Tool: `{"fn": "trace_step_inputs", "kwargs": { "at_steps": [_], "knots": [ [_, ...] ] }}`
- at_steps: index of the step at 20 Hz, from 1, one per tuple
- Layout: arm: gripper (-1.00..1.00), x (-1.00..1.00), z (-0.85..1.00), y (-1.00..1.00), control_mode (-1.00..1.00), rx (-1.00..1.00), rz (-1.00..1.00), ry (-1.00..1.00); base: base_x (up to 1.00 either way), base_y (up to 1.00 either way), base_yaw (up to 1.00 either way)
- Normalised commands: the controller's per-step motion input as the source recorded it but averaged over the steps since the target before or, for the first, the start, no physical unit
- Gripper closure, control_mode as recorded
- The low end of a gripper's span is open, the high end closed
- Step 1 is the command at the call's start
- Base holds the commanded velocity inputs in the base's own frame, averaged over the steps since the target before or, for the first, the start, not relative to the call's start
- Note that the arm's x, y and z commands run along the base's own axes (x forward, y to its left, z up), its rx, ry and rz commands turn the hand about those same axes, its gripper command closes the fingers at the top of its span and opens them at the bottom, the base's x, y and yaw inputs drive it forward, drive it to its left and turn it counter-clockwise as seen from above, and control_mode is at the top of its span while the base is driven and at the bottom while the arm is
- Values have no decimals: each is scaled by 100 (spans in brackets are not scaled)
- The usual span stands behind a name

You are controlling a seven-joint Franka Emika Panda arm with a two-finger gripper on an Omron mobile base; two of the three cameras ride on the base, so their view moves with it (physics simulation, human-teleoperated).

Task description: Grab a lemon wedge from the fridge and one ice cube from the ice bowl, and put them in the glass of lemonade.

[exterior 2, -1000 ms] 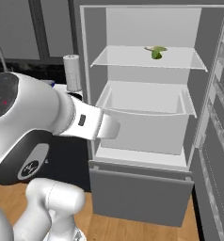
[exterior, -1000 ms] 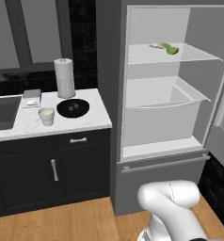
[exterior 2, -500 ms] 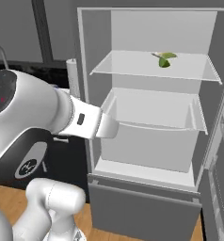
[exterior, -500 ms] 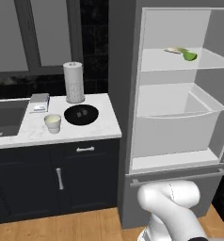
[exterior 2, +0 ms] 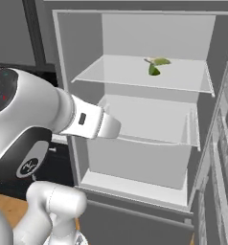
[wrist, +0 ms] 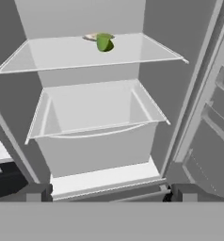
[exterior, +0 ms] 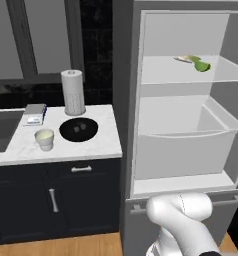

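So the fridge (exterior: 183,100) is standing open, door swung off to the right, and you can see straight into the white insides. The lemon wedge (exterior: 202,66) sits on the upper shelf (exterior 2: 135,72), toward the back and a bit right of middle, touching a pale elongated yellowish-white thing (exterior: 183,59) that lies just to its left. Below that shelf there's a big white drawer (wrist: 95,127).

The gripper (wrist: 107,192) is down low in front of the fridge, aimed in at it, well apart from the wedge. In the hand view its two dark finger tips (wrist: 36,192) show far apart with nothing between them, so the jaws are spread wide.

Over on the left is the marble counter (exterior: 103,145). The ice bowl (exterior: 78,129), a flat black dish with a couple of cubes in it, sits near the middle. The glass of lemonade (exterior: 44,139) is just to its left, not touching. Behind the bowl a white paper-towel roll (exterior: 73,92) stands upright, and a small boxy thing (exterior: 35,113) sits left of that, next to a dark sink (exterior: 1,131).
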Motion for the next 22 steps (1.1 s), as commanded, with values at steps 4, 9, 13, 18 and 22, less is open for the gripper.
{"fn": "trace_step_inputs", "kwargs": {
  "at_steps": [4, 9, 13, 18, 22],
  "knots": [
    [-100, 0, 0, 0, 100, 0, 0, 0, 0, -60, -6],
    [-100, 0, 0, 0, 100, 0, 0, 0, 31, -14, -2],
    [-100, 0, 0, 0, 100, 0, 0, 0, 85, 0, 0],
    [-100, 0, 0, 0, 100, 0, 0, 0, 44, -15, 0],
    [-100, 1, 5, -4, -100, 0, 0, -1, 4, -13, 0]
  ]
}}
